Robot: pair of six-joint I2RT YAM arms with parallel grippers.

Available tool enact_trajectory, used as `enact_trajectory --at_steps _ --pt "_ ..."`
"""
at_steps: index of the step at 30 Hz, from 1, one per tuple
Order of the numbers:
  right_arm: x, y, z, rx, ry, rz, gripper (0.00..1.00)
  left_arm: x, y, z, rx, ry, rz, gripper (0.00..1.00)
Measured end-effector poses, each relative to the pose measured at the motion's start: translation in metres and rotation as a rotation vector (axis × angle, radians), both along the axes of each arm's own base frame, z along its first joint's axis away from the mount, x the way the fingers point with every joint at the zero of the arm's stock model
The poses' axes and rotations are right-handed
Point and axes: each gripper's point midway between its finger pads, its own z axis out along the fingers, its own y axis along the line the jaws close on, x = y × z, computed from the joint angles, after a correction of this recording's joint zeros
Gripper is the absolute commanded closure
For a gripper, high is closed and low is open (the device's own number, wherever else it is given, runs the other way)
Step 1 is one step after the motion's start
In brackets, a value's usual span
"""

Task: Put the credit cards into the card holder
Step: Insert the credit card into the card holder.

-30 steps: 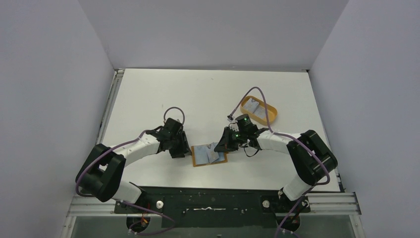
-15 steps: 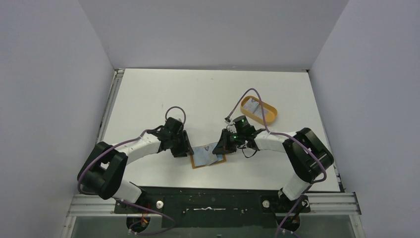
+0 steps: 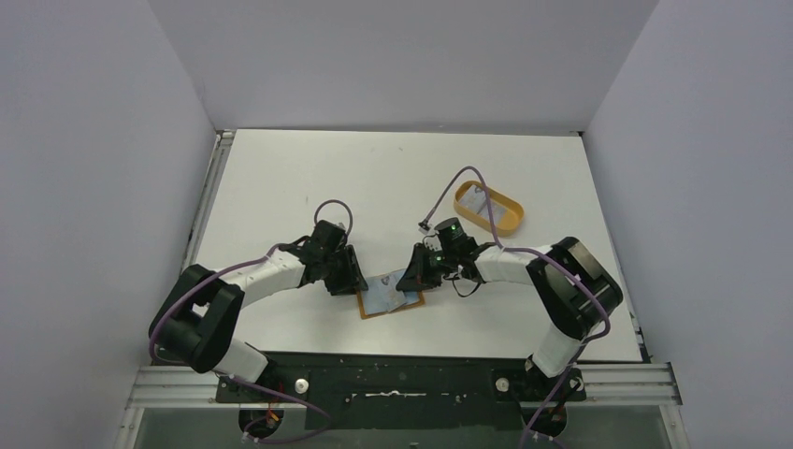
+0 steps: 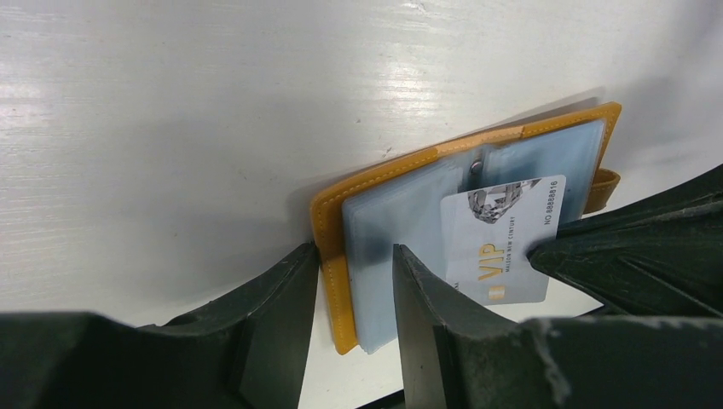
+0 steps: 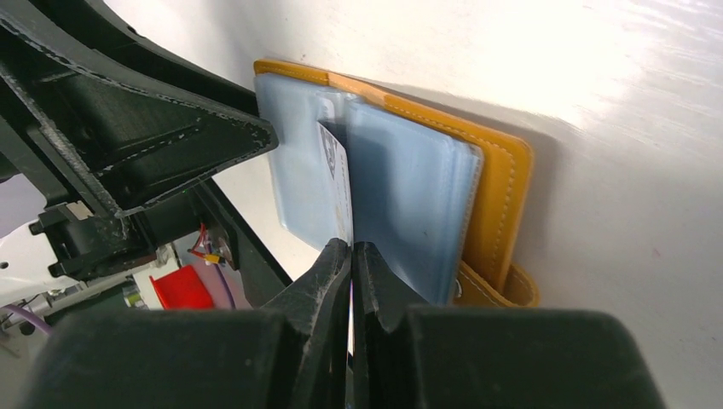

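Note:
The card holder (image 3: 374,306) lies open near the table's front, orange cover down and grey-blue sleeves (image 4: 401,230) up. My left gripper (image 4: 356,249) stands partly open astride its left edge. One finger is against the orange rim (image 4: 328,256) and the other rests on the sleeves. My right gripper (image 5: 351,245) is shut on a white credit card (image 4: 503,239) printed VIP. The card tilts over the right half, its leading edge (image 5: 339,170) between the sleeves near the fold. Another credit card (image 3: 477,200) lies in the orange tray.
The orange oval tray (image 3: 505,220) stands at the back right, a purple cable arching over it. The two grippers face each other closely across the card holder, left gripper (image 3: 355,281) and right gripper (image 3: 409,281). The snap tab (image 5: 503,285) sticks out on the right side.
My right gripper has carried the card leftward over the card holder. The left gripper has edged right onto the holder's left rim and narrowed a little.

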Motion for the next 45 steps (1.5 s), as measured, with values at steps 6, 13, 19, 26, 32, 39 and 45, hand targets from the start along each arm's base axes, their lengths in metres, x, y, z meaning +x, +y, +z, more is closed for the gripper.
enact_trajectory --at_steps 6,13,19,26,32,39,45 --pt "0.001 0.008 0.002 0.014 -0.009 0.008 1.0 0.0 -0.001 0.0 -0.004 0.0 -0.002 0.65" --pt "0.004 0.01 0.0 0.017 -0.002 -0.008 1.0 0.001 -0.002 0.0 -0.01 0.0 -0.004 0.65" --pt "0.007 0.011 -0.002 0.018 -0.015 -0.028 1.0 0.001 -0.002 0.0 -0.011 0.001 -0.004 0.65" --pt "0.007 0.012 -0.01 0.011 -0.003 -0.063 1.0 0.003 -0.004 0.0 -0.021 -0.002 0.001 0.65" --pt "0.008 0.016 -0.012 0.019 0.002 -0.094 1.0 0.005 -0.007 0.001 -0.035 -0.004 0.015 0.66" --pt "0.002 0.025 -0.012 0.013 -0.005 -0.102 1.0 0.007 -0.008 0.0 -0.048 -0.01 0.026 0.66" --pt "-0.001 0.029 -0.012 0.005 -0.012 -0.104 0.9 0.008 -0.01 0.001 -0.061 -0.014 0.036 0.66"
